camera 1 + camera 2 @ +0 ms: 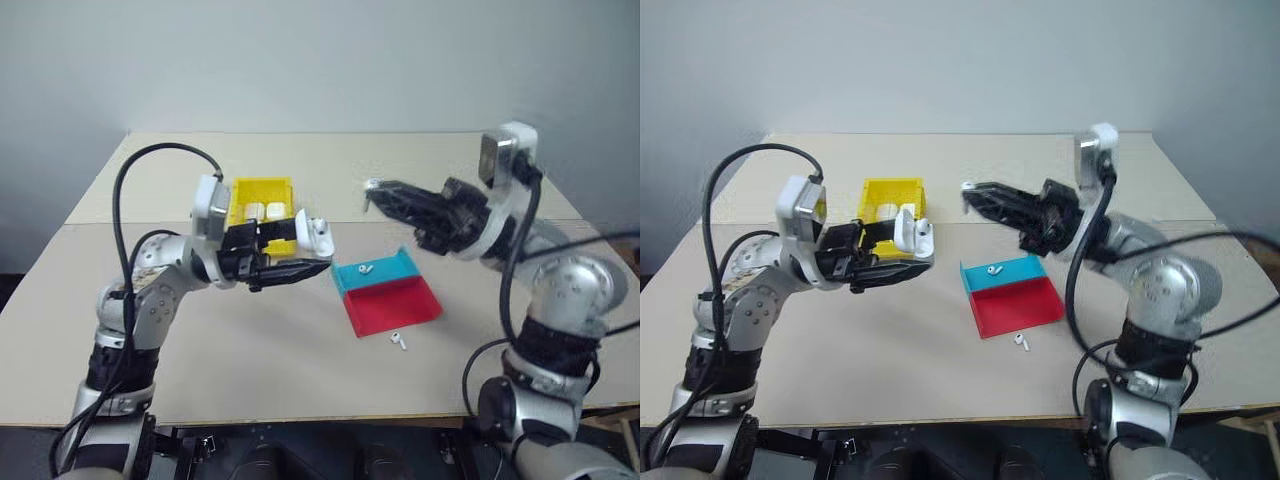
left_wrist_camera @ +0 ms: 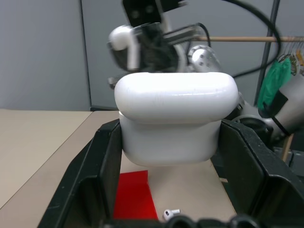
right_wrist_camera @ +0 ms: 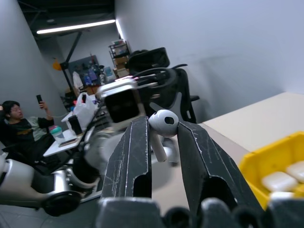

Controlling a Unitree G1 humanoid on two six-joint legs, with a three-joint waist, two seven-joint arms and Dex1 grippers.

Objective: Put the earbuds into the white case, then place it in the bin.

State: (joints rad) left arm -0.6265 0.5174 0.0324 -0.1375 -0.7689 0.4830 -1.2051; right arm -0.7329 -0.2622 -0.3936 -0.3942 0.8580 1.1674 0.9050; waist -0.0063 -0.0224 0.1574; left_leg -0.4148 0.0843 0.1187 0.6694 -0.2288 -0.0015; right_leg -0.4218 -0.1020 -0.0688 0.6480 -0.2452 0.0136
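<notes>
- The left gripper (image 1: 312, 252) is clamped tight on the white case (image 1: 313, 234), held in the air left of the teal-and-red tray (image 1: 388, 295), its lid hinged up.
- The right gripper (image 1: 372, 192) is closed narrowly on one earbud (image 3: 163, 124), pinched by the head with the stem hanging between the black fingers (image 3: 134, 156), up over the table's (image 1: 250, 340) middle and well apart from the case.
- To do this step well, I judge the right gripper should turn the stem down, line it up over an open socket, and lower slowly while the left holds the case steady.
- Two more earbuds wait: one on the tray's teal part (image 1: 365, 268), one on the table just near of the tray (image 1: 399, 341).
- The yellow bin (image 1: 262, 206), far left of the tray, already holds white cases (image 1: 264, 212).
- No brand, label or writing can be read on anything.
</notes>
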